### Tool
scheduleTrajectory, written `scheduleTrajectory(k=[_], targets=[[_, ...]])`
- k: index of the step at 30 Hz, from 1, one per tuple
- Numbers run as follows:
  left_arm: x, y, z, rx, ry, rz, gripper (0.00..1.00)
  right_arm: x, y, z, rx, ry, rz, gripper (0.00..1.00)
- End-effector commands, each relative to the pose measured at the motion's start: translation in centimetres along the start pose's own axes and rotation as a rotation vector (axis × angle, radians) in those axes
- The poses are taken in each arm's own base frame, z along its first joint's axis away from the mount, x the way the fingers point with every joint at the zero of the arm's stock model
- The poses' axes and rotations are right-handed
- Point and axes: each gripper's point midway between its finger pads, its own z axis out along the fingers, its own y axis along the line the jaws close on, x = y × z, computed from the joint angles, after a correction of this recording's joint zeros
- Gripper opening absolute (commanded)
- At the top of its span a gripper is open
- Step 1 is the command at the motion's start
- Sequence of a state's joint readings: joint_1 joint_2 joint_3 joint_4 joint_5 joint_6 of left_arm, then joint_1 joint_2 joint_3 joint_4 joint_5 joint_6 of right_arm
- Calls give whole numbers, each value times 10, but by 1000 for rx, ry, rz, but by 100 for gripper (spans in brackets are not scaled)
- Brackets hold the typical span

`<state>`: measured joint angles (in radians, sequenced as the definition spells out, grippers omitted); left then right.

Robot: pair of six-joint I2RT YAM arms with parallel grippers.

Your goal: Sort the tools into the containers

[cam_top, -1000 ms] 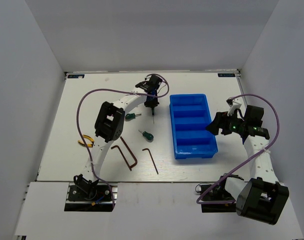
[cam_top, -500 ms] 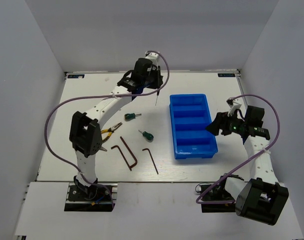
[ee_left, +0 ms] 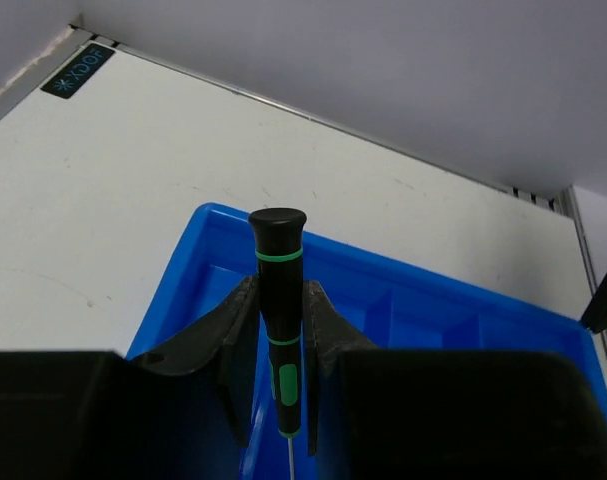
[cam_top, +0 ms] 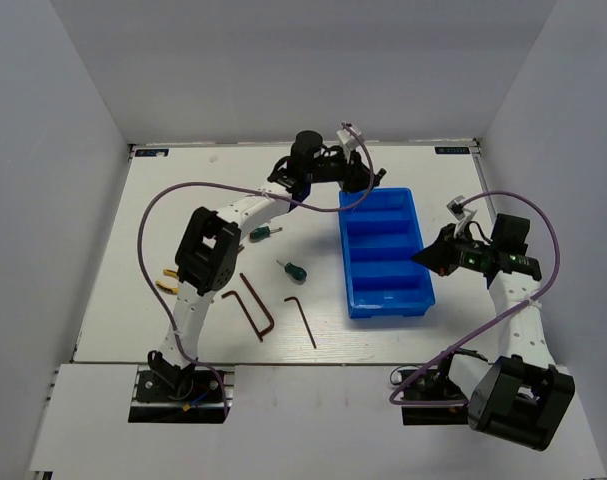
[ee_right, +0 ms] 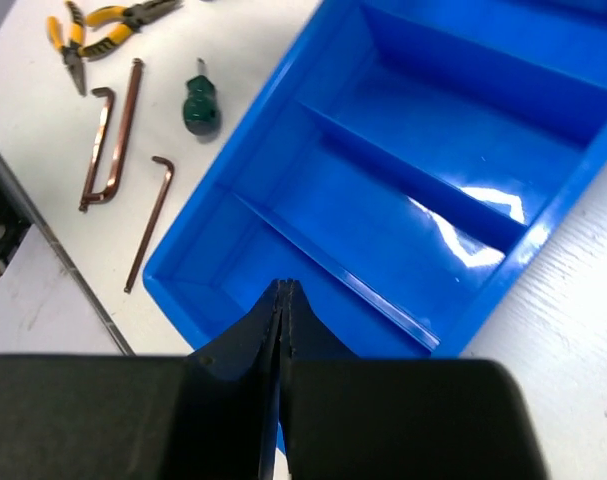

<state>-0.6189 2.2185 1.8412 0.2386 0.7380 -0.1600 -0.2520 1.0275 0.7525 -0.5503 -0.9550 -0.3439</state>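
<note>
Though indistinct overhead, screwdriver [ee_left: 277, 270] between jaws

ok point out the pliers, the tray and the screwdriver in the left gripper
pliers [ee_right: 111, 16]: right wrist view, upper yellow handle
tray [cam_top: 391, 306]: top view, near wall
screwdriver [ee_left: 280, 300]: left wrist view, black handle

White table [cam_top: 423, 170] with a small dark label [ee_left: 78, 72] at a far corner, between plain grey walls [cam_top: 283, 70]
</note>
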Motion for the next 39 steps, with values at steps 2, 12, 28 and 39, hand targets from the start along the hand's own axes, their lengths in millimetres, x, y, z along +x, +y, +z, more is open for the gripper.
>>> scheduleTrajectory(k=[2,12,28,39], targets=[[-37,-28,6,124,-107,265,0,-16,18,-5,-105,-65,-96,0],[-1,14,31,-7,-62,382,0,-17,25,-7,-147,-85,-111,8],[59,50,43,-126,91,379,17,-19,27,-12,-162,-96,-105,40],[11,25,31,-130,31,397,68,-20,22,-13,-145,-104,-79,47]])
